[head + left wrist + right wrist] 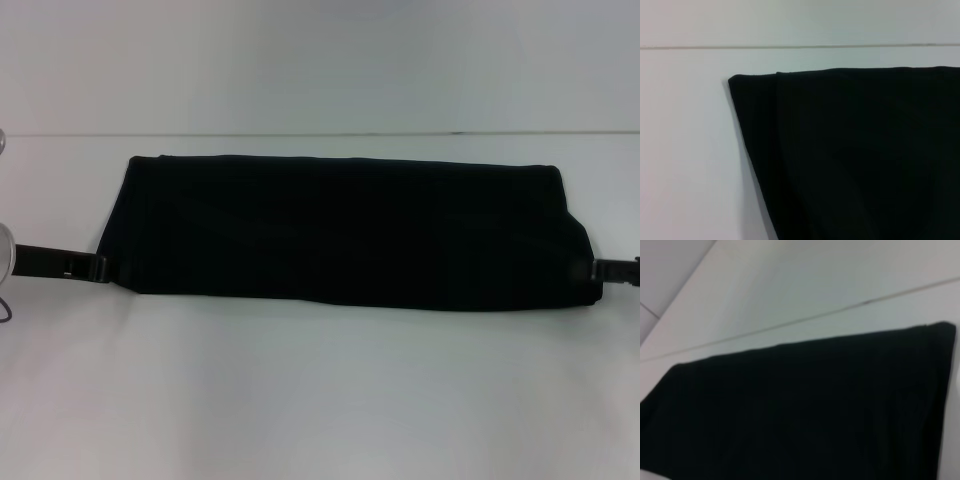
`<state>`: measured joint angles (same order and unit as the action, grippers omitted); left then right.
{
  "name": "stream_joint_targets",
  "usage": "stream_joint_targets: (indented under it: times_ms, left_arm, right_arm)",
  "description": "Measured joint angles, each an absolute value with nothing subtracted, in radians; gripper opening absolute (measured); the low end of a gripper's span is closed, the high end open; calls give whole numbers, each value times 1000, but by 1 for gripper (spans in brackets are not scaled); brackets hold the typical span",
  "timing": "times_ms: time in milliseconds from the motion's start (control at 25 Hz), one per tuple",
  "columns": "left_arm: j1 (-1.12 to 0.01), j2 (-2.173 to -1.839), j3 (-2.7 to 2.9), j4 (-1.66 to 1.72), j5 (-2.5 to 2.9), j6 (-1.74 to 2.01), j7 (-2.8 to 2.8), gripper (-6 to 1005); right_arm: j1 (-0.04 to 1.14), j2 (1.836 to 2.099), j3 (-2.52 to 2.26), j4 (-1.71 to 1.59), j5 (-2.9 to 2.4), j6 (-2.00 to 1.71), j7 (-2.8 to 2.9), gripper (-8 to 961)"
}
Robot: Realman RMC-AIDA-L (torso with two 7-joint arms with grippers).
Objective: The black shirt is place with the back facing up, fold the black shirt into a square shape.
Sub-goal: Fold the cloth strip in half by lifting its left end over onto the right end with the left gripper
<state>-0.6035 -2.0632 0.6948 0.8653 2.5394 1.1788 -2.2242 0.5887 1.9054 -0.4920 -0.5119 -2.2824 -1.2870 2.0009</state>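
plain black soft cloth shirt [350, 230] folded into a long flat band across the white table [320, 400], left gripper [100, 268] at its left near corner, right gripper [598, 270] at the right near corner, honestly can't tell if either's fingers are pinching cloth

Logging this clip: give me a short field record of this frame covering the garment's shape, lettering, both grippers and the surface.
garment: black shirt, folded into a long horizontal band, not yet square
lettering: none visible on the upward face
left gripper: low at the band's left end, at its near corner
right gripper: low at the band's right end, at its near corner
finger state: cannot tell for either
surface: white table
fold layers: an edge line shows near the far corner in the left wrist view
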Motion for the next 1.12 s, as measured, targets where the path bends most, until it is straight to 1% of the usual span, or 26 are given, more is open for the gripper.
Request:
stream_joint_targets:
  times_ms: [80,360,520,600,960,1120]
  left_arm:
    - [-604,-2063,693,864,2539,1179,-2224,271]
    - [-604,-2063,694,864,2540,1178,-2224,75]
    - [-604,-2063,693,864,2540,1178,-2224,34]
    - [-604,-2062,692,864,2540,1178,-2224,13]
    - [-604,-2062,696,862,2540,1176,-2223,17]
    - [-604,-2062,691,857,2538,1178,-2216,19]
  right_arm:
    - [589,1908,-500,-506,-2287,-1286,2001,785]
    - [594,1921,-507,-501,-2289,-1271,1995,676]
    - [594,1924,-518,-501,-2289,-1264,1993,614]
    - [589,1925,-519,-501,-2289,-1262,1993,529]
    - [580,1925,-512,-502,-2288,-1259,1977,158]
    - [576,1925,-506,-505,-2283,-1257,1967,81]
